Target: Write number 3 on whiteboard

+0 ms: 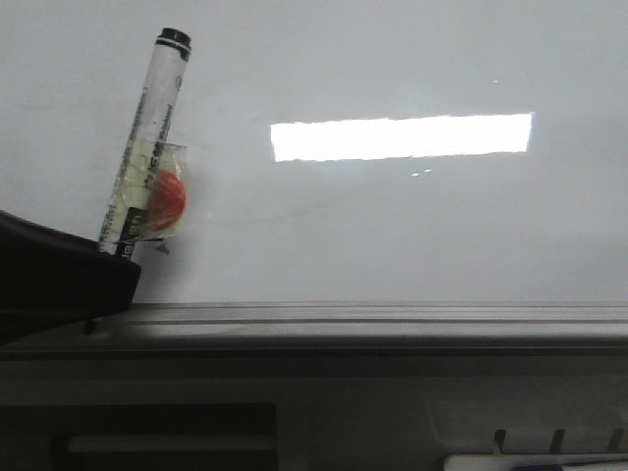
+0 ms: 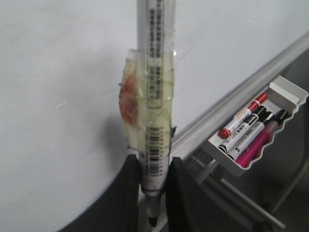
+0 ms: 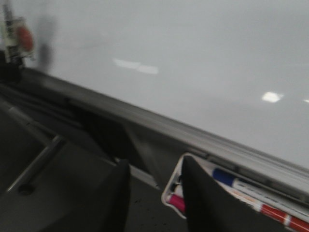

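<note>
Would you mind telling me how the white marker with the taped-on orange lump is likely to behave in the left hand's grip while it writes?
The white marker pen with a tape-wrapped orange lump looks rigid, so it probably won't flex. Its smooth round barrel might twist or slide between the left hand fingers. The lump sits on one side, perhaps biasing it to rotate.

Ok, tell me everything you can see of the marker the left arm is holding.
The marker is a white-barrelled pen with printed black text and a barcode, black at both ends. Yellowish clear tape wraps its middle, binding a red-orange lump to one side. The left tool is shut on its lower barrel, below the tape. In the front view it leans tilted in front of the whiteboard. Whether it touches the board cannot be told; no writing shows.
</note>
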